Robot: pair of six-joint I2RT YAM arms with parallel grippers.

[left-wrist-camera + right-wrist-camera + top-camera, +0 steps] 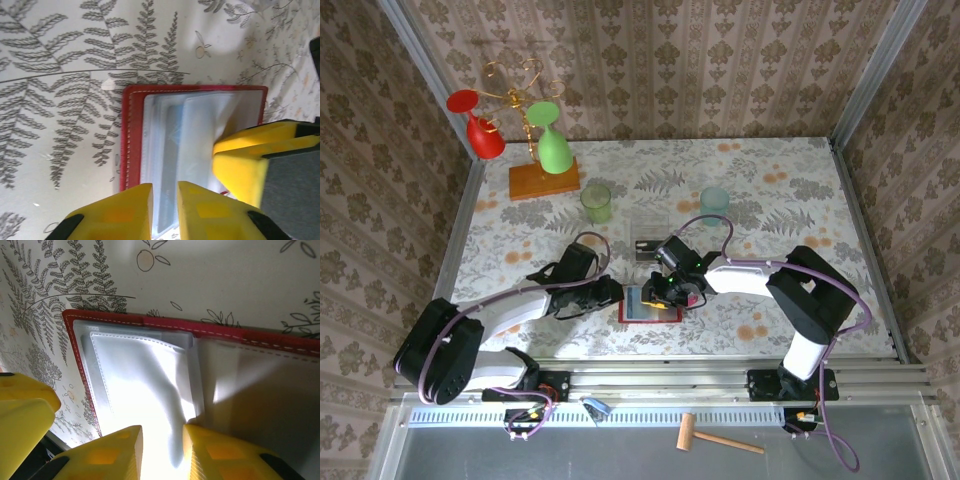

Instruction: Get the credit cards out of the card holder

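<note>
left hand (164,194) narrowly parted over the card holder (132,142); right hand (161,434) part open over its clear pocket (140,370).

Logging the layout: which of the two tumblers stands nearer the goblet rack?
The green tumbler, just right of the goblet rack's wooden base; the pale blue tumbler stands farther right.

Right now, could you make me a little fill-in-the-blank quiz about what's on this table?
1. The open card holder has a ___ cover.
2. The left tool and the right tool both have ___ fingers.
3. Beside the red glass on the wooden stand hangs another glass, coloured ___.

Missing words: red; yellow; green.
</note>
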